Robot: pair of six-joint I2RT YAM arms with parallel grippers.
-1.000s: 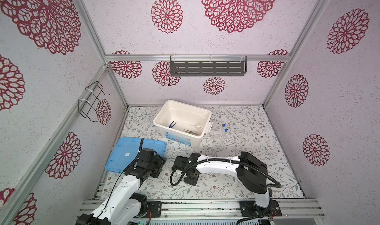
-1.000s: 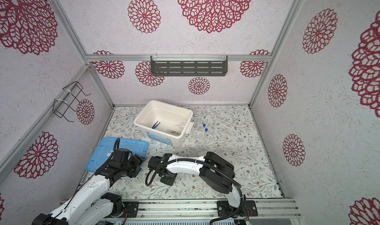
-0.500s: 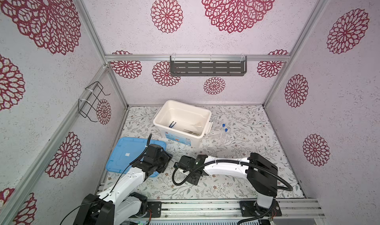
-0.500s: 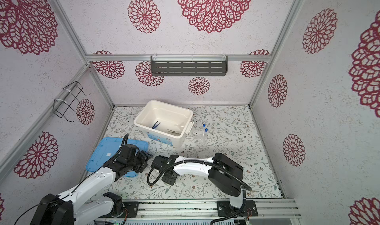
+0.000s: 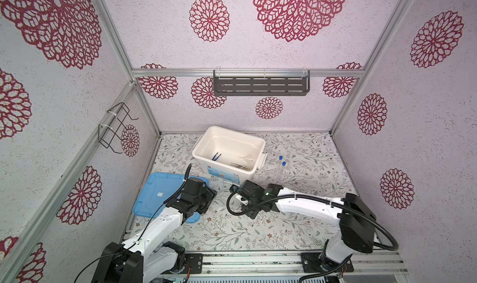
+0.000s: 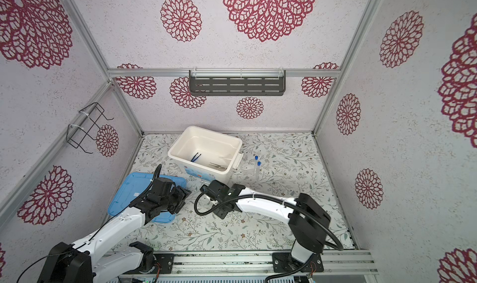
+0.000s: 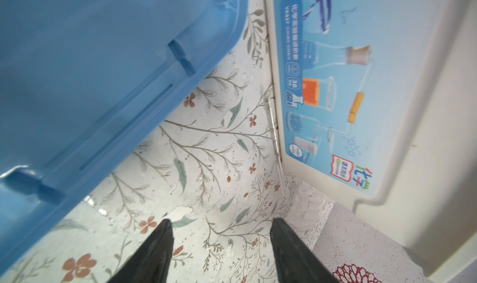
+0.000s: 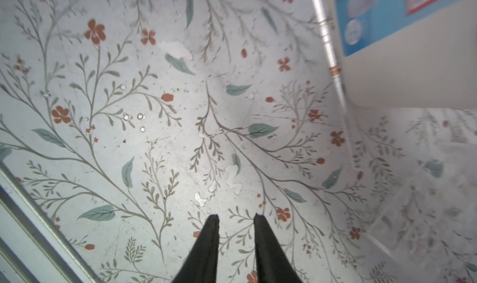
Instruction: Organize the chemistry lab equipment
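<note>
Left gripper (image 7: 220, 222), near left, beside the blue lid (image 5: 154, 191): jaws released wide, empty. Right gripper (image 8: 236, 217), near centre: jaws narrowly parted, nothing between them.

Step in hand, as judged: collecting the thin rod (image 7: 273, 129), which lies on the mat tight against the white box's (image 5: 206, 165) near wall. The next move calls for a grasp with scant clearance wallside and open mat nearside.

Farther: blue tweezers (image 5: 216, 156) and grey metal tweezers (image 5: 240, 165) are boxed. Two blue-capped test tubes (image 5: 280, 165) lie just right of the box.
</note>
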